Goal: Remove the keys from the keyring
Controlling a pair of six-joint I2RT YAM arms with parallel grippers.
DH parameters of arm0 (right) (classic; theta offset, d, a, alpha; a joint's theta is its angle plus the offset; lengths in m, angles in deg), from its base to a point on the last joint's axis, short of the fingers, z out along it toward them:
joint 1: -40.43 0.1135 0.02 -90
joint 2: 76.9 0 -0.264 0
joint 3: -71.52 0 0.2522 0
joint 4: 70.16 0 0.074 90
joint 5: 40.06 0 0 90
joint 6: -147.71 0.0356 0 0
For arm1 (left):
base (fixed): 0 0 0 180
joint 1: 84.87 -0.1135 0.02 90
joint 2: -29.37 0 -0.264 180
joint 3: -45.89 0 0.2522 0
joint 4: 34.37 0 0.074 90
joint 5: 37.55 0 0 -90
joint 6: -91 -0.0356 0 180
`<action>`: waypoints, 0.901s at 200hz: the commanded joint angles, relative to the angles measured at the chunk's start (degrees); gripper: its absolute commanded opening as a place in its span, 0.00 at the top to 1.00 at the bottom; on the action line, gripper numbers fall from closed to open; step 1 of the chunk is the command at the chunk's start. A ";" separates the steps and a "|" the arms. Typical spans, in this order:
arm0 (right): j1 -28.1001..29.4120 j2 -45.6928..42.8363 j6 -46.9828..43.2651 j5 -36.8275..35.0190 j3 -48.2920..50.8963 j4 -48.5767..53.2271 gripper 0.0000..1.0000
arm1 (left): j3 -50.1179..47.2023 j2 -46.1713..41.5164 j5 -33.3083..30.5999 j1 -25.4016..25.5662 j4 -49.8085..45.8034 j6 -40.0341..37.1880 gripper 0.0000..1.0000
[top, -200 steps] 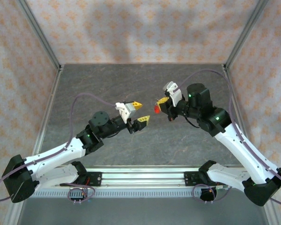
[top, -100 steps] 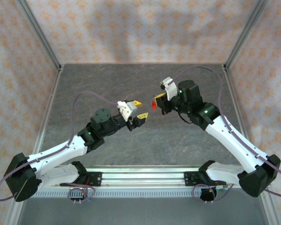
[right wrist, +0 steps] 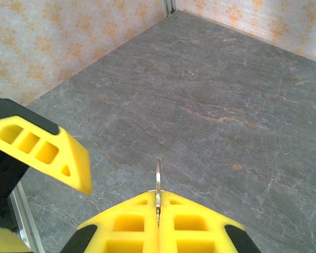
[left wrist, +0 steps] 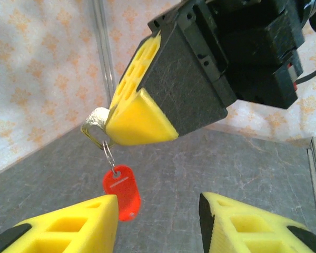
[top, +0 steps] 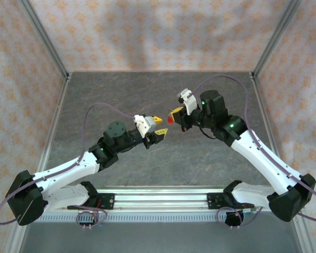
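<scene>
While the ring has to be worked on in mid-air, my left jaws, on the near side, hang part open and empty just short of the red tag (left wrist: 122,192), lined up to take it. Farther off, the right jaws pinch the keyring (left wrist: 97,120) tight, dangling it above the table (top: 200,158). Since a second ago the left jaws have narrowed and the arms have drawn closer.
</scene>
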 commanded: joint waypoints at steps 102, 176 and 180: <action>0.43 -4.60 -2.47 4.61 2.63 -1.77 1.00 | 4.81 3.81 1.65 -0.42 3.91 -1.17 0.63; 1.93 -4.84 -3.35 3.21 2.27 -0.92 1.00 | 6.05 4.62 2.04 -0.43 3.28 -1.15 0.76; 1.89 -4.89 -3.35 3.13 2.28 -0.90 1.00 | 6.07 4.62 2.03 -0.40 3.28 -1.10 0.77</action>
